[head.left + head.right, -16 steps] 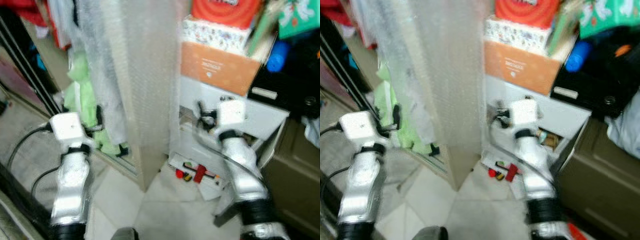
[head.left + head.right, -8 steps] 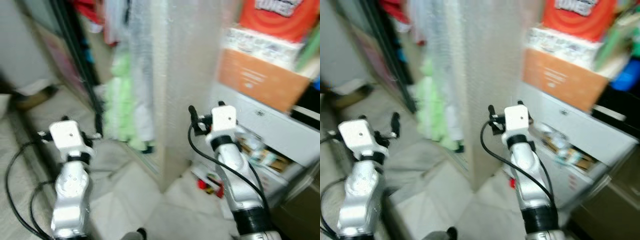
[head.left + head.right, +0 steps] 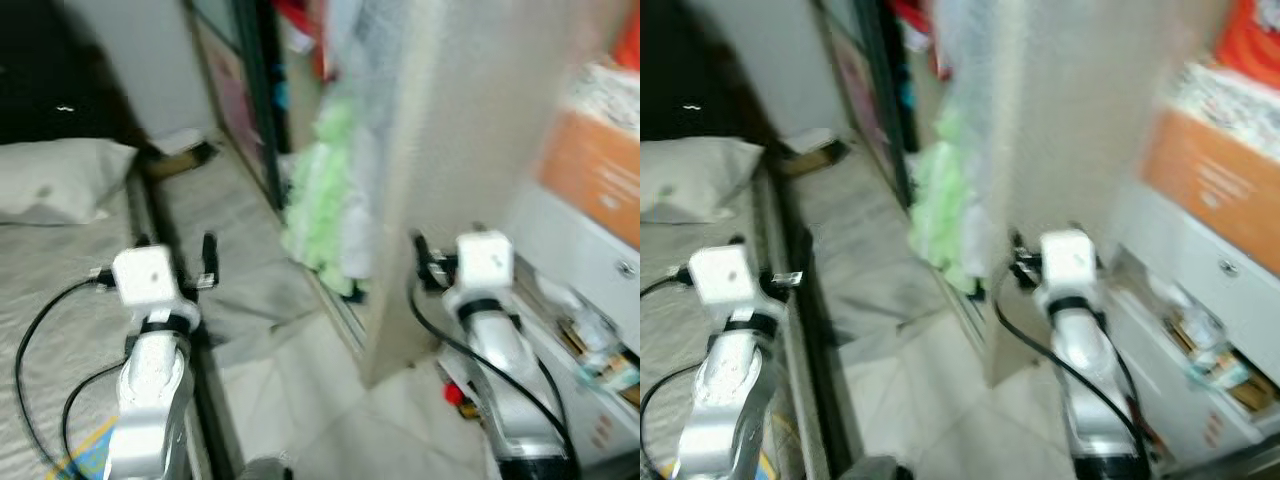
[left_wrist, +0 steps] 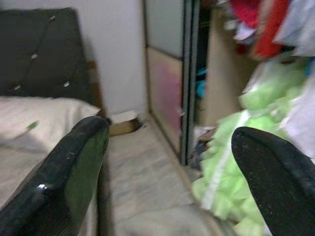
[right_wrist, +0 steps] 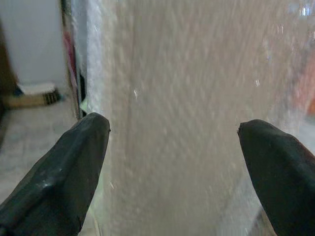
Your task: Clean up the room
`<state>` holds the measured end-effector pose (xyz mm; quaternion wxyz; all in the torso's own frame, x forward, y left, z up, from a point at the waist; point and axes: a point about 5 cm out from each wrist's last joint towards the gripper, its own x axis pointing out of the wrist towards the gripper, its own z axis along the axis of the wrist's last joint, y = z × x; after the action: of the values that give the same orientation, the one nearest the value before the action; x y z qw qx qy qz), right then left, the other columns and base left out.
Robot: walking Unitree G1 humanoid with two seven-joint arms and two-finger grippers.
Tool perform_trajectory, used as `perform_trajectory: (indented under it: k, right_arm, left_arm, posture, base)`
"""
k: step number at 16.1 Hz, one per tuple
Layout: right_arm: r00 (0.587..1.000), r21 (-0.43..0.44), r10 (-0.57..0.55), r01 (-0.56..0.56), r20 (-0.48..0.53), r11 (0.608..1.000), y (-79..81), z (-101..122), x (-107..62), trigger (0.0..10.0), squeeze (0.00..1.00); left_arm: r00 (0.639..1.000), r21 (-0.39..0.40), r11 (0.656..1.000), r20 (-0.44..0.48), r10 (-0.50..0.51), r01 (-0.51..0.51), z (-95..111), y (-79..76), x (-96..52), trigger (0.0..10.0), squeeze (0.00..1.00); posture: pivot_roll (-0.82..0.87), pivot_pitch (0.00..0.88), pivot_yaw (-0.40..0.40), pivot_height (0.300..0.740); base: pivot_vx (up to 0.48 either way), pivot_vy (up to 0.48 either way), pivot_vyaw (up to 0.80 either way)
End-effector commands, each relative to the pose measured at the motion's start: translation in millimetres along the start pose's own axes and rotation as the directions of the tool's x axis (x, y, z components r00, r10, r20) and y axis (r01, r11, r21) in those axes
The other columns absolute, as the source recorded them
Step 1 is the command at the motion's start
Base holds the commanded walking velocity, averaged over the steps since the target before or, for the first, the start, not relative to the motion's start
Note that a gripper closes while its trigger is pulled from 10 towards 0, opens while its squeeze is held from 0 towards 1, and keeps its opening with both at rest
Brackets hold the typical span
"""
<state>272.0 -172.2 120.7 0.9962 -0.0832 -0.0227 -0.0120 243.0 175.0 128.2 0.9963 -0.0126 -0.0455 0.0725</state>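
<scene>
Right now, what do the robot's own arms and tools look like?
Both arms are silver metallic cylinders, each with a black band below a boxy white wrist block. Loose black cables loop beside each arm. The left tool and the right tool each have two long, glossy black fingers with rounded tips. No markings are legible in these blurred views.

Pale green bundle [image 3: 320,190], orange box [image 3: 590,180], white pillow [image 3: 55,180], beige bubble-textured panel [image 5: 197,123]

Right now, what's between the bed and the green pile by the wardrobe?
In the left eye view, between the bed and the green pile lies a grey rug on the floor, and the left gripper hangs over that strip.
</scene>
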Motion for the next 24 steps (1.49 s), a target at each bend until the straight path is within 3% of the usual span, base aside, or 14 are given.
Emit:
perform_trajectory:
  k: [1,7,13,18,24]
  right_arm:
    - [1.0,0.013,0.008,-0.008,0.026,1.0,6.1,9,1.4,10.0,0.0]
    - [1.0,-0.006,-0.014,0.014,0.027,1.0,5.0,12,2.2,10.0,0.0]
    - [0.998,-0.136,0.012,-0.019,-0.055,0.991,-19.9,-4,-44.0,10.0,0.0]
    - [0.999,-0.113,0.016,-0.02,-0.036,0.993,-14.6,0,-36.4,10.0,0.0]
    - [0.999,-0.103,0.034,-0.038,-0.04,0.994,-12.8,1,-35.7,10.0,0.0]
  left_arm:
    - [1.0,0.014,1.0,-0.019,0.011,-0.011,-1,6.7,-0.2,10.0,0.0]
    - [1.0,0.033,0.999,-0.017,-0.002,0.002,1,5.6,3.5,10.0,0.0]
    - [1.0,0.034,0.999,-0.027,0.003,-0.002,2,8.5,2.2,10.0,0.0]
    - [1.0,0.034,0.999,-0.022,-0.009,0.009,2,4.2,5.9,10.0,0.0]
    - [1.0,0.015,1.0,-0.025,-0.011,0.012,2,3.9,5.7,10.0,0.0]
  posture:
    - [0.01,0.053,0.036,0.74]
    - [0.02,0.033,0.035,0.74]
    - [-0.01,0.034,0.039,0.74]
    - [-0.01,0.031,0.038,0.74]
    - [-0.01,0.034,0.031,0.74]
  base:
    - [0.0,0.0,0.8]
    - [0.0,0.0,0.57]
    - [0.0,0.0,0.13]
    - [0.0,0.0,0.76]
    - [0.0,-0.134,0.0]
